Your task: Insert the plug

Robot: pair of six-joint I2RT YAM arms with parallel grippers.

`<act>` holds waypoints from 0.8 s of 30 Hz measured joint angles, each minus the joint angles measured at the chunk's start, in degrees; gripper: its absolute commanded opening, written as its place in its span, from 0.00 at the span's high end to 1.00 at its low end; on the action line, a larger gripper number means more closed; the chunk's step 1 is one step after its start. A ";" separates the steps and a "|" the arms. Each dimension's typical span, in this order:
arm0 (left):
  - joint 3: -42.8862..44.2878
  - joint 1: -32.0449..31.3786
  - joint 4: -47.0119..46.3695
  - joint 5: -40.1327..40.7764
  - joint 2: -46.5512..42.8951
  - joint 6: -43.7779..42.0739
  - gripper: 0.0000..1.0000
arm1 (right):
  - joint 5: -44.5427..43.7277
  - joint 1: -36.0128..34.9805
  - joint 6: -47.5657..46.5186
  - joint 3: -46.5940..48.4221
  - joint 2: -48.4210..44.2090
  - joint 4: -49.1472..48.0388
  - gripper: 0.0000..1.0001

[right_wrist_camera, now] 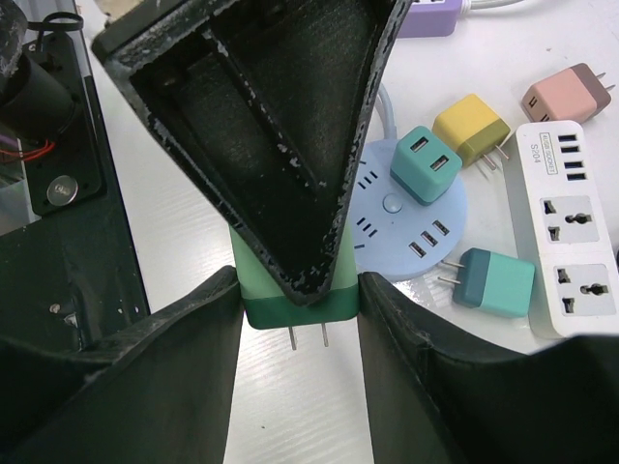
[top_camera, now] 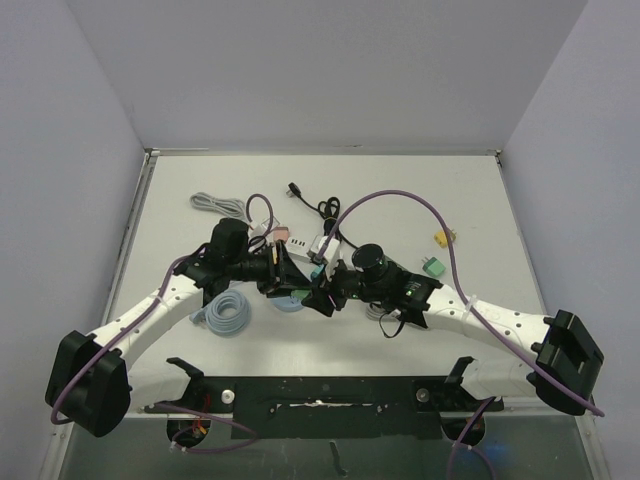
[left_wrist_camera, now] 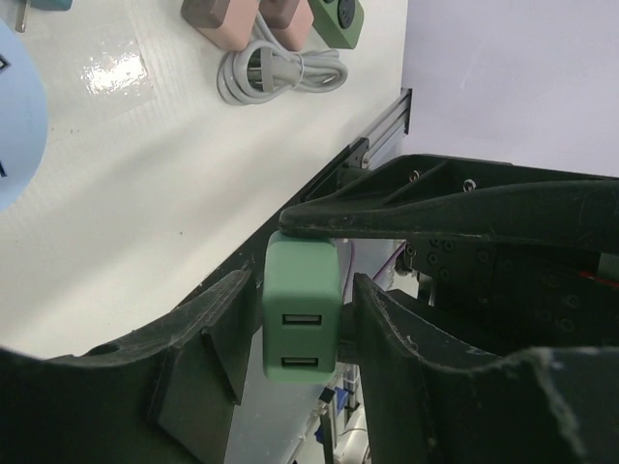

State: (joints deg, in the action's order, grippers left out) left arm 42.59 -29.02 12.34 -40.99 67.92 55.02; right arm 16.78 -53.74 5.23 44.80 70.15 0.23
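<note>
a green plug (right_wrist_camera: 280,311), likely light, rigid and smooth-sided, sits at the centre of the right wrist view with its prongs toward the bottom edge. the right gripper (right_wrist_camera: 298,295) clamps its flat sides, the best hold. the left gripper (left_wrist_camera: 300,290) flanks it closely, but i cannot tell if it squeezes. a round blue power strip (right_wrist_camera: 382,237) lies right of centre.

The plug (left_wrist_camera: 302,324) is a small pale-green cube charger with rounded corners; 2 USB ports (left_wrist_camera: 302,341) sit stacked on 1 face; 2 flat metal prongs (right_wrist_camera: 292,336) project from the opposite, darker-green end; it is held above the bench (right_wrist_camera: 280,411), pinched between the right fingers, with the left fingers (left_wrist_camera: 208,338) around it.
</note>
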 measured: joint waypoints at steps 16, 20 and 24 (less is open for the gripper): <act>2.73 -0.20 5.81 -0.24 1.44 -6.84 0.89 | 0.24 0.02 0.48 1.25 1.77 1.22 0.38; 4.02 0.24 6.99 0.04 2.10 -8.52 0.91 | -0.63 0.02 1.90 1.51 1.73 1.25 0.27; 5.60 2.23 8.85 0.87 3.34 -12.13 0.91 | -2.01 0.02 3.28 1.38 1.22 1.22 0.26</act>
State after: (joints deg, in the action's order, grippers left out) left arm 48.18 -26.79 21.19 -40.12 71.26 42.89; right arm 14.76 -53.71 8.51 46.17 71.37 1.45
